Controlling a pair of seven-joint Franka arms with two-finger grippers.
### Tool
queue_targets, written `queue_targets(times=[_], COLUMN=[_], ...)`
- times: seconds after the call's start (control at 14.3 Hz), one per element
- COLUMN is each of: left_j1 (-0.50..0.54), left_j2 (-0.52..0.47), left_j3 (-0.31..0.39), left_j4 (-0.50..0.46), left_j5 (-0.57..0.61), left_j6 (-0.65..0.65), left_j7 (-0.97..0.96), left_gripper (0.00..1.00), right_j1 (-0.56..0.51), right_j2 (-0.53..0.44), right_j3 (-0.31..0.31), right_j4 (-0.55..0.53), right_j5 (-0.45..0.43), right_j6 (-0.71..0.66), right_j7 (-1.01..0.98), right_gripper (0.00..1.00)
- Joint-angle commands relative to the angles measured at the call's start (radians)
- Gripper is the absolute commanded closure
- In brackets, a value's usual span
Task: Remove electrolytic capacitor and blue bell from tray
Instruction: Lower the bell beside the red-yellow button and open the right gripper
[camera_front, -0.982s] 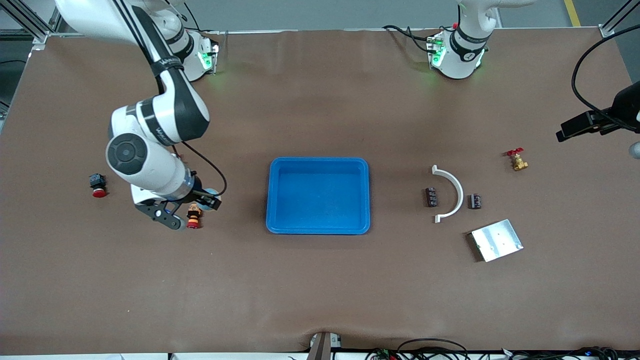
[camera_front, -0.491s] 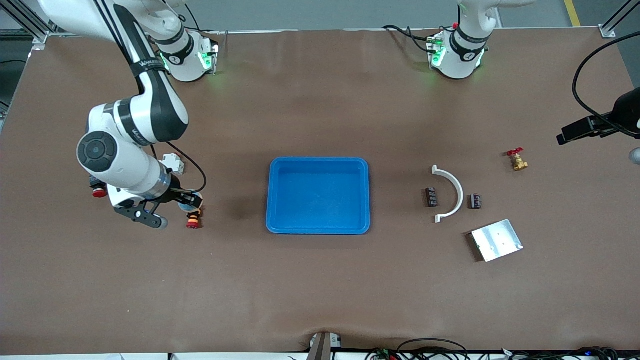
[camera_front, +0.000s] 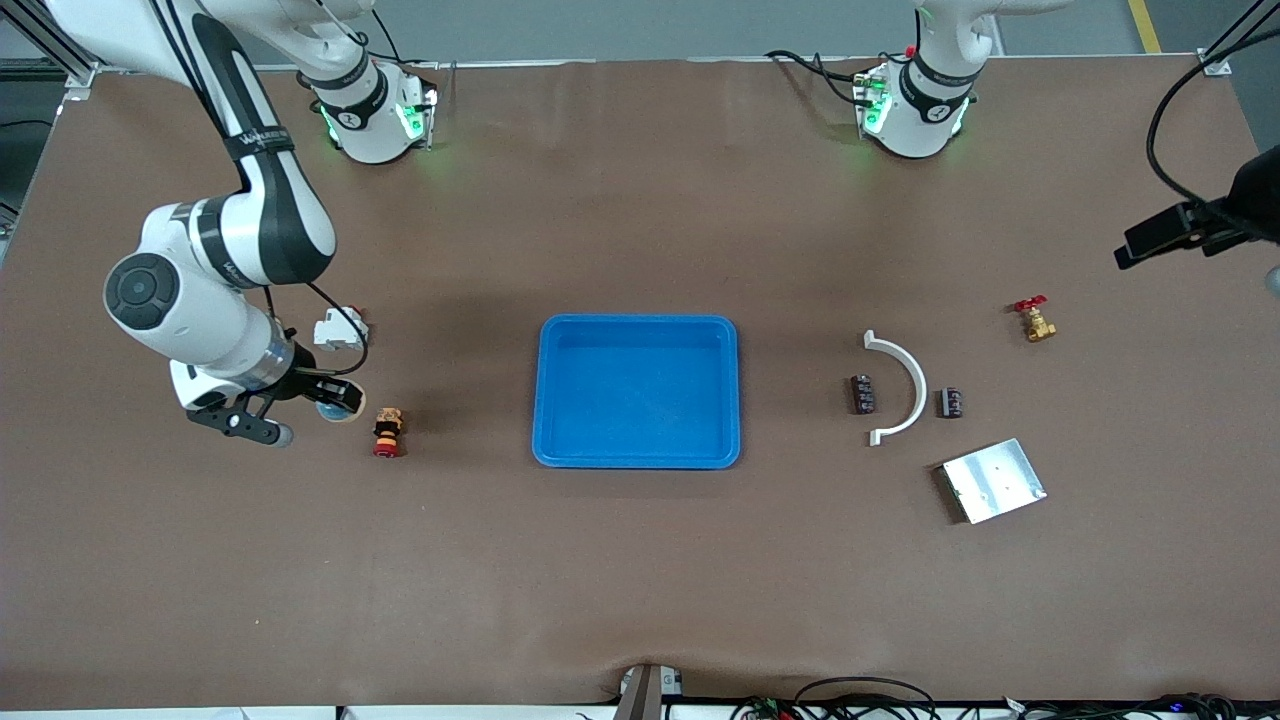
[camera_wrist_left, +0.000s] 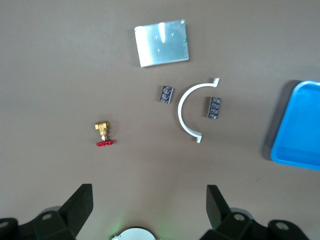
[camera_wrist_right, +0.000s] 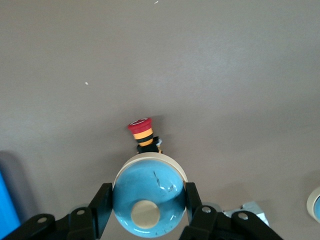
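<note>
My right gripper (camera_front: 322, 406) is shut on a blue dome bell (camera_front: 345, 412) with a cream rim. It holds the bell over the table toward the right arm's end, beside a red and yellow push button (camera_front: 386, 432). In the right wrist view the bell (camera_wrist_right: 148, 197) fills the gap between the fingers (camera_wrist_right: 101, 200). Two small dark capacitors (camera_front: 862, 393) (camera_front: 951, 402) lie on either side of a white arc (camera_front: 900, 385). They also show in the left wrist view (camera_wrist_left: 167, 94) (camera_wrist_left: 215, 107). My left gripper (camera_wrist_left: 149, 202) is open and empty, high above the left arm's end of the table.
A blue tray (camera_front: 540, 390) sits mid-table, empty. A white block (camera_front: 338, 330) lies near the right arm. A metal plate (camera_front: 992, 480) and a brass valve with a red handle (camera_front: 1035, 322) lie toward the left arm's end.
My right arm has swung toward its own end of the table, away from the tray, with the bell in its gripper. The white block is uncovered. The left arm has barely moved.
</note>
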Motion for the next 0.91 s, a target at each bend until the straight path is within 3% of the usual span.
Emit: queue_targets(times=[0.0,0.84], left_j1=[0.004,0.025], left_j2=[0.062,0.128], left_j3=[0.002,0.002], left_j4=[0.020,0.035], left_j5=[0.020,0.006], left_j6=[0.012,0.067], left_j7=[0.006,0.000], left_gripper=[0.00,0.00], right_j1=[-0.030,-0.059], right_j2=[-0.045,-0.050], right_j3=[0.017,0.017], right_j4=[-0.069,-0.270], right_j5=[0.004,0.004], right_j6=[0.044,0.317], right_j7=[-0.041,-0.113], right_gripper=[1.00,1.00])
